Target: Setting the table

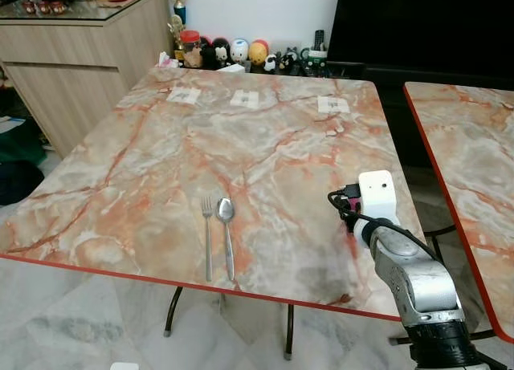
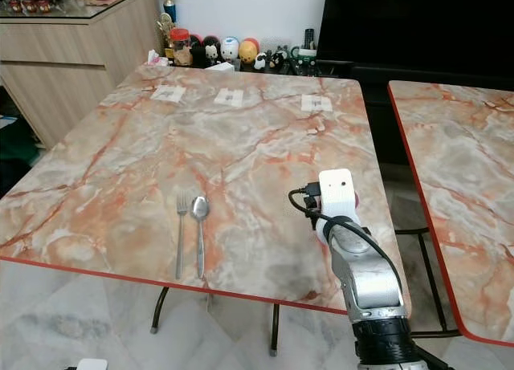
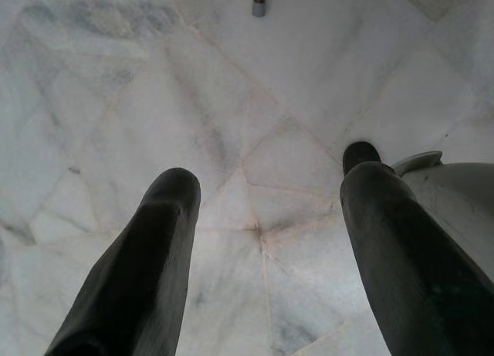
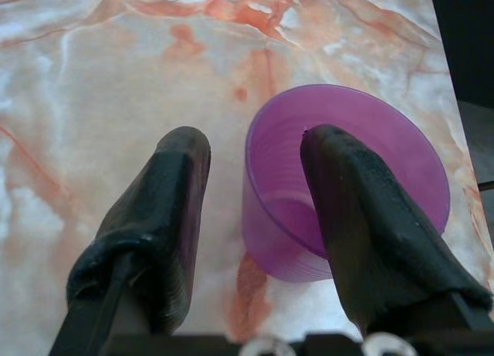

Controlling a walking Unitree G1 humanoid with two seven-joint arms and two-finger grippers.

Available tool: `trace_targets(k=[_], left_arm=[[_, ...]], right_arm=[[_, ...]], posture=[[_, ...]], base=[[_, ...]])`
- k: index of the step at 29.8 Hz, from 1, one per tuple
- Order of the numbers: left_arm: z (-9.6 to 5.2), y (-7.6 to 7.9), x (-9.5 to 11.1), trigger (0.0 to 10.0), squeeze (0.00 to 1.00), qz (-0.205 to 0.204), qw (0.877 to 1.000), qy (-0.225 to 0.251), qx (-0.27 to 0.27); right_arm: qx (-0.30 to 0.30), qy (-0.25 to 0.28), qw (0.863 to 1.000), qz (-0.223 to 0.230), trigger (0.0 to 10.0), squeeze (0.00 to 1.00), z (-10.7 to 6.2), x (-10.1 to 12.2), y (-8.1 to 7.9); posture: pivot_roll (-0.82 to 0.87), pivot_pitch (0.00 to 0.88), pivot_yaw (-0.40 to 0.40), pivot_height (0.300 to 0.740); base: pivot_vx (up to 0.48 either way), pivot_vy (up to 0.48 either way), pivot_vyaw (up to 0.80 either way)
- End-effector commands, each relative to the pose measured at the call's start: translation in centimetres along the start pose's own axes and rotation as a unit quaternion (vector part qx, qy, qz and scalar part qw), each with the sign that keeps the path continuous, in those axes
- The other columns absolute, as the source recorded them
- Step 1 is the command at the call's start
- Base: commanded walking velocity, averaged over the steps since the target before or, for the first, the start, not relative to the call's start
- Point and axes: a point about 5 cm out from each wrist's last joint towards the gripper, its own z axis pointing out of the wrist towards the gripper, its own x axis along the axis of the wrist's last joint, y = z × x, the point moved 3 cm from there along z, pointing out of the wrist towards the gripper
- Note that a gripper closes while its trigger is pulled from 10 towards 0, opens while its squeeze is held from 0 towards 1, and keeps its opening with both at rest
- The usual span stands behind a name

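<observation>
Fingers (image 4: 182, 209) of the right gripper (image 4: 255, 209) stood apart astride the near wall of a purple cup (image 4: 401, 151), one finger outside it and the other reaching down inside; whether either pressed on the wall I could not tell. The cup sat upright on the marble counter (image 1: 161, 169), close to the counter's right edge, hidden in the head views behind the right arm's white wrist housing (image 1: 377, 195). Well off to the left of those fingers, near the counter's front edge, a fork (image 1: 207, 233) and a spoon (image 1: 226, 229) lay side by side, handles toward the robot, the fork on the outer side. Far beyond the fingers, along the back edge, three white napkins (image 1: 244, 99) lay in a row. The left gripper (image 3: 262, 248) hung low over the pale marble floor (image 3: 154, 101), its fingers spread wide with nothing between them.
</observation>
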Motion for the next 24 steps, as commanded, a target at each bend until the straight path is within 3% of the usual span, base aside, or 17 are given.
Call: trace_targets(k=[1,2,3,4,5,6,7,18,19,20,21,22,23,24], left_arm=[[-0.08,0.04,-0.51,10.0,0.0,0.002,1.0,-0.01,-0.003],[-0.08,0.06,-0.49,10.0,0.0,0.002,1.0,-0.01,-0.002],[-0.07,0.06,-0.49,10.0,0.0,0.002,1.0,-0.01,-0.002],[-0.07,0.06,-0.49,10.0,0.0,0.002,1.0,-0.01,-0.002],[-0.07,0.08,-0.48,10.0,0.0,0.001,1.0,-0.01,-0.003],[-0.07,0.08,-0.48,10.0,0.0,0.001,1.0,-0.01,-0.003],[-0.07,0.09,-0.49,10.0,0.0,0.001,1.0,-0.01,-0.003],[-0.09,-0.07,-0.57,10.0,0.0,0.001,1.0,-0.011,-0.002],[-0.1,-0.12,-0.59,10.0,0.0,0.002,1.0,-0.011,-0.001],[-0.11,-0.14,-0.6,10.0,0.0,0.002,1.0,-0.012,-0.001],[-0.11,-0.16,-0.61,10.0,0.0,0.002,1.0,-0.012,-0.001],[-0.11,-0.17,-0.63,10.0,0.0,0.002,1.0,-0.012,-0.001],[-0.12,-0.17,-0.64,10.0,0.0,0.003,1.0,-0.012,-0.001],[-0.12,-0.17,-0.65,10.0,0.0,0.003,1.0,-0.012,-0.001]], right_arm=[[0.0,0.008,1.0,0.008,1.9,0.0,0.19,0.56,0.05],[-0.001,0.008,1.0,0.008,1.5,0.0,0.25,0.61,0.07],[-0.001,0.008,1.0,0.007,3.3,0.0,0.28,0.62,0.07],[-0.001,0.008,1.0,0.007,3.3,0.0,0.28,0.62,0.07],[-0.002,0.008,1.0,0.006,8.9,0.0,0.33,0.61,0.09],[-0.002,0.008,1.0,0.006,8.9,0.0,0.33,0.61,0.09],[-0.003,0.007,1.0,0.006,10.0,0.0,0.37,0.6,0.14],[-0.007,0.004,1.0,0.01,10.0,0.0,0.53,0.4,0.33],[-0.008,0.004,1.0,0.011,3.3,0.0,0.59,0.36,0.36],[-0.008,0.004,1.0,0.012,3.3,0.0,0.62,0.36,0.36],[-0.008,0.004,1.0,0.011,0.0,0.0,0.65,0.34,0.35],[-0.008,0.004,1.0,0.012,0.0,0.0,0.66,0.31,0.35],[-0.009,0.003,1.0,0.011,4.9,0.0,0.67,0.27,0.35],[-0.009,0.003,1.0,0.011,4.9,0.0,0.67,0.26,0.35]], posture=[[-0.09,0.004,-0.013,0.74],[-0.09,0.005,-0.013,0.74],[-0.09,0.005,-0.013,0.74],[-0.09,0.005,-0.013,0.74],[-0.09,0.007,-0.013,0.74],[-0.09,0.007,-0.013,0.74],[-0.09,0.007,-0.013,0.74],[-0.09,0.011,-0.011,0.74],[-0.09,0.011,-0.011,0.74],[-0.09,0.012,-0.01,0.74],[-0.09,0.012,-0.01,0.74],[-0.09,0.012,-0.01,0.74],[-0.09,0.012,-0.01,0.74],[-0.09,0.012,-0.01,0.74]], base=[[0.0,0.0,0.0],[0.0,0.0,0.0],[0.0,0.0,0.0],[0.0,0.0,0.0],[0.0,0.0,0.0],[0.0,0.0,0.0],[0.0,0.0,0.0],[0.0,0.0,0.0],[0.0,0.0,0.0],[0.0,0.0,0.0],[0.0,0.0,0.0],[0.0,0.0,0.0],[0.0,0.0,0.0],[0.0,0.0,0.0]])
